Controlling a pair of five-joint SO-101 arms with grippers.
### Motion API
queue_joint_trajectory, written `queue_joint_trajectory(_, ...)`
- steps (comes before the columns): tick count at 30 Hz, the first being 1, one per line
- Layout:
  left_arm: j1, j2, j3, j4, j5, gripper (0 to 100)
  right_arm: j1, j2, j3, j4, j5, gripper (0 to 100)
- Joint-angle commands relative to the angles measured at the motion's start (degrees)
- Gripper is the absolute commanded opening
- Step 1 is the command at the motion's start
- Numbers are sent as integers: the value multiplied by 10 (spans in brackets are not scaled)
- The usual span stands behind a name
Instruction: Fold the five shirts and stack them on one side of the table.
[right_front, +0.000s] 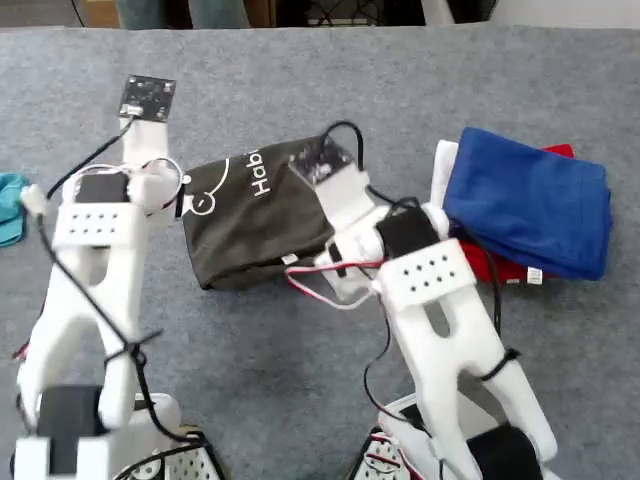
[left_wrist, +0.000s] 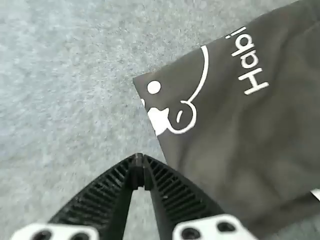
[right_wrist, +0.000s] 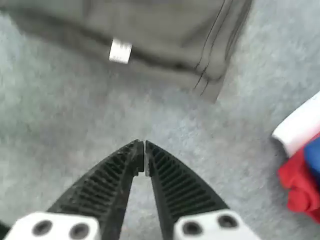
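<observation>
Starting close in: are your grippers carrying anything?

— No. Your left gripper (left_wrist: 139, 165) is closed tight on nothing, over the grey felt table (left_wrist: 60, 75) just beside the printed corner of the dark olive folded shirt (left_wrist: 240, 130). Your right gripper (right_wrist: 144, 150) is likewise closed and empty, near that shirt's hemmed corner and its small white tag (right_wrist: 120, 51).

So how will that shirt handle when you take it?

— I judge it light, soft and limp: lifted by one point, it will sag and fall open. The felt probably drags on it, so sliding may rumple the fold. You do best to open both grippers and pinch all layers at two opposite edges, then carry it level.

And where does it go?

— Farther off to your right lies the stack: a blue folded shirt (right_front: 525, 205) on a red folded shirt (right_front: 500, 265), with white cloth (right_front: 445, 170) showing at the side. The dark shirt lies mid-table, near the stack but apart from it. At the far left edge you have a teal cloth (right_front: 8, 205), seemingly not yet folded.
</observation>
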Motion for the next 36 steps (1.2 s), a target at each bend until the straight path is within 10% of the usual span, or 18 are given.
queue_joint_trajectory(1,11,53,-7,-61,2,29,-7,36,-55,-62,-5,15)
queue_joint_trajectory(27,-7,362,-184,-127,95,29,140,379,-116,-182,-120,15)
queue_joint_trajectory(36,-11,361,-307,55,93,29,149,276,-178,-55,-124,15)
